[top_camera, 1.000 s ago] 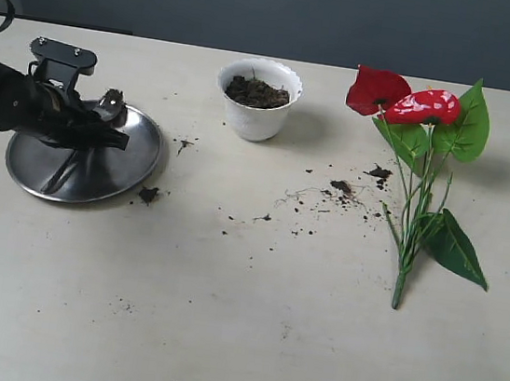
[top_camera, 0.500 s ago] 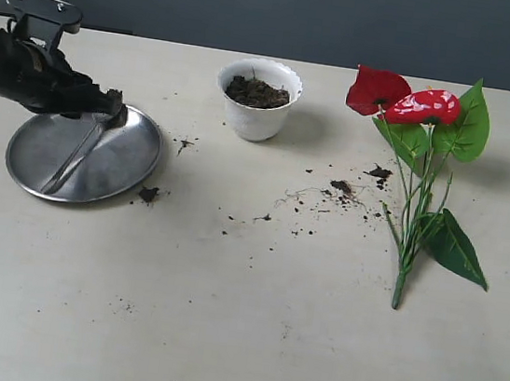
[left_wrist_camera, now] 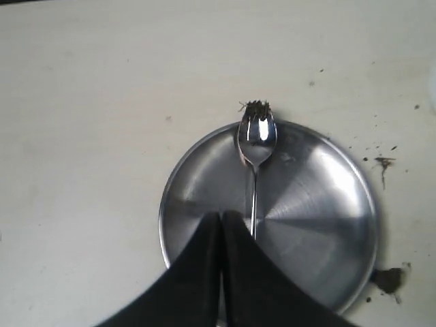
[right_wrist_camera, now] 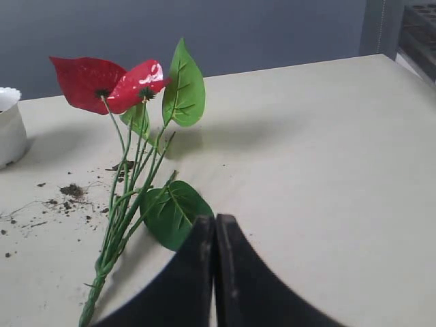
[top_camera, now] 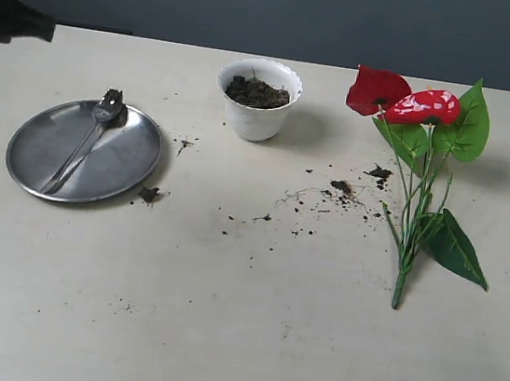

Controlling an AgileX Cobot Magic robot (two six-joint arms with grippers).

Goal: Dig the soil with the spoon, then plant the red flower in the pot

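Quickly, the counts: one pot, one spoon, one steel plate, one red flower with two red blooms, and two grippers. The left gripper has its fingers pressed together with nothing between them and hangs above the plate's rim, apart from the spoon. The right gripper is likewise closed tight and empty, and hangs well away from the flower. Taken from the table's middle in the exterior view, the plate sits at 9 o'clock, the pot at 12 and the flower at 3. The spoon lies loose on the plate, with its bowl resting on the rim at the plate's 12 o'clock and bits of dirt on its tip. The soil fills the pot, which stands upright. The flower lies flat, with its blooms toward the table's far edge and its stem end toward 6 o'clock. The left arm shows only as a dark bit at the far left edge of the exterior view, well clear of the plate. A wide stretch of open tabletop runs across 6 o'clock. One small dirt clump sits just beside the plate at its 4 o'clock. Loose crumbs and root fibres lie scattered between the pot and the flower stems. Nothing tall stands between the plate, the pot and the flower.
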